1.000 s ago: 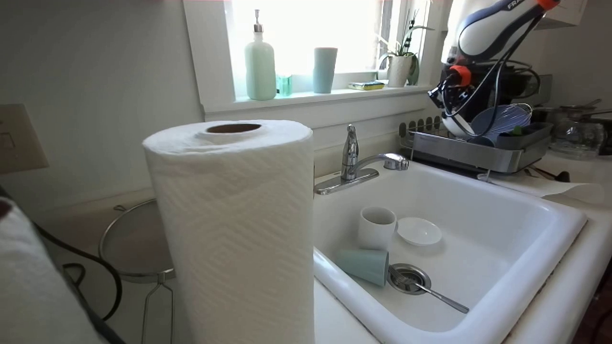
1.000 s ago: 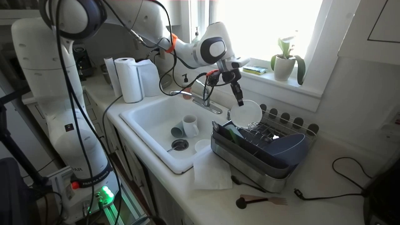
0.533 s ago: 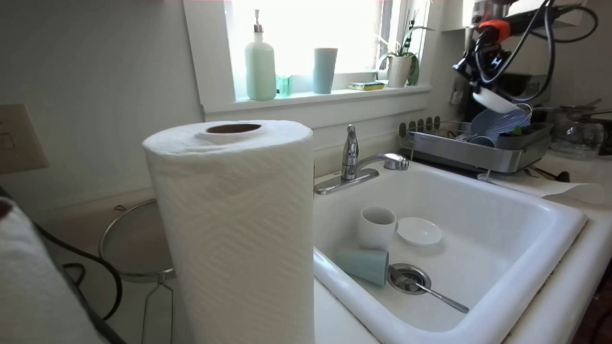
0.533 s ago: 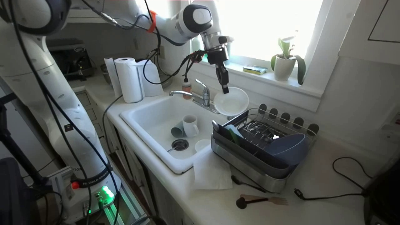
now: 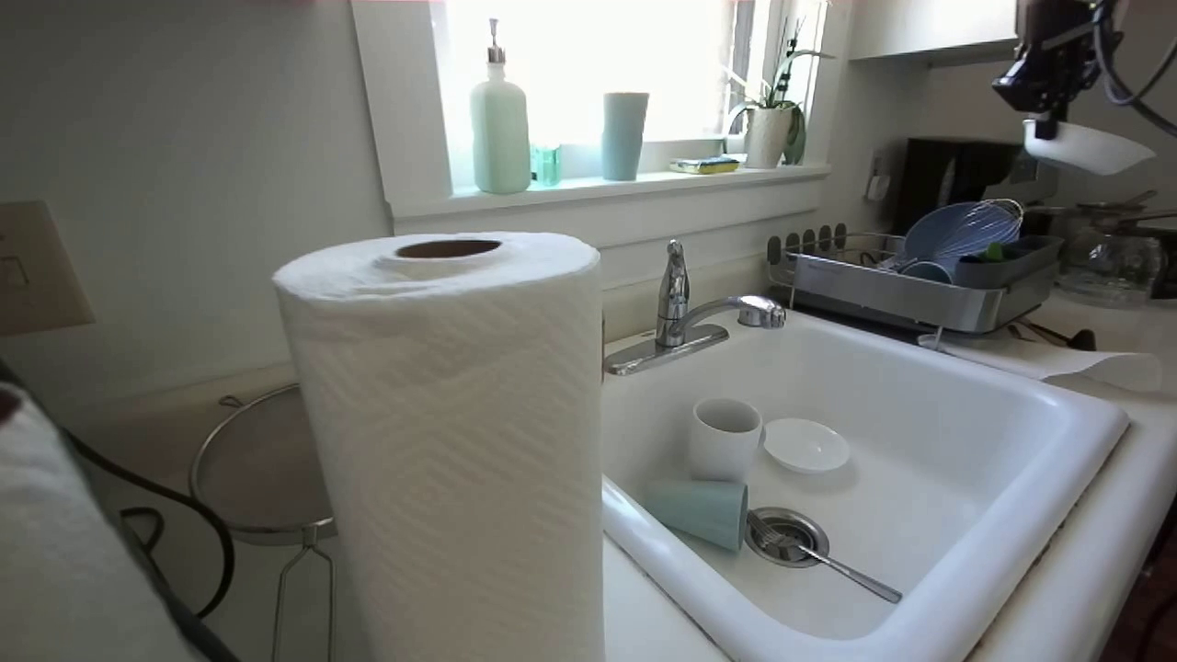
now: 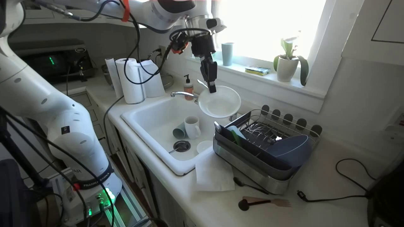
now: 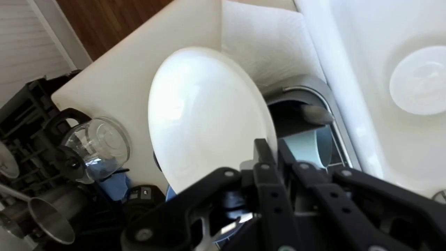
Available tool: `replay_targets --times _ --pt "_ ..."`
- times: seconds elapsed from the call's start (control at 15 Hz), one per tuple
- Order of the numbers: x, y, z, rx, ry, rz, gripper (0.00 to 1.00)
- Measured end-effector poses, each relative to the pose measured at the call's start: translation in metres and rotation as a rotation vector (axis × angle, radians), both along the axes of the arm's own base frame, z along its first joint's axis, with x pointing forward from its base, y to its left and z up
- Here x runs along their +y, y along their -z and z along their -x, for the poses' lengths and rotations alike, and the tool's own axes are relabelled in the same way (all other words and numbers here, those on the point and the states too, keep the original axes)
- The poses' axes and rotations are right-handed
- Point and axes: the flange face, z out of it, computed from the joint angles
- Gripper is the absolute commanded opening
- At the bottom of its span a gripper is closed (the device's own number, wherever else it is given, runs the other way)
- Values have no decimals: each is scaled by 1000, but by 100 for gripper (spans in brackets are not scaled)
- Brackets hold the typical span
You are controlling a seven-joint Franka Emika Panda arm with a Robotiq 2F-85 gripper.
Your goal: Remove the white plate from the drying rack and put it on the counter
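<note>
1. one gripper (image 6: 212,89), its jaws pinched together on the rim of the white plate (image 6: 222,103).
2. one drying rack (image 6: 252,172), with five round dark tabs (image 6: 288,119) along its back; in it sit one blue-grey bowl (image 6: 292,148), one pale blue cup (image 7: 303,146) and one wire whisk (image 5: 998,225).
3. one sink (image 5: 1016,542), four things in it: one white mug (image 5: 722,450) standing upright, one blue-green cup (image 5: 699,513) lying on its side, one small white dish (image 5: 807,446) and one fork (image 5: 851,575), tines at the drain (image 6: 185,144).
4. on the counter (image 6: 217,208), two dark utensils (image 6: 249,186), one wooden utensil (image 6: 280,202) and one white paper sheet (image 6: 216,176), all near the drying rack.
5. five things on the windowsill (image 5: 570,191): one pump bottle (image 5: 501,133), one small green container (image 5: 548,165), one tall grey-blue cup (image 5: 624,136), one sponge (image 5: 705,165) and one potted plant (image 5: 769,136).
6. the white plate is round, plain and glossy, shallow with raised sides like a low bowl. it is tilted, its hollow face showing in an exterior view; the wrist view gives a bright oval with pale reflections.
7. the white plate hangs in the air by its rim, apart from the drying rack and the counter.
</note>
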Motion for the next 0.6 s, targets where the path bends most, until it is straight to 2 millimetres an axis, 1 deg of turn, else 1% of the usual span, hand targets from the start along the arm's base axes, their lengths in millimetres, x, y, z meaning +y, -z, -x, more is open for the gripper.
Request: replay_targets --times 0.13,0.33,0.47,0.6 --pt "-9 7 30 54 -45 41 2" --pt "-26 24 75 151 -94 139 2" --pt "-37 39 100 198 -133 199 2" --pt "-50 59 121 224 -184 231 2"
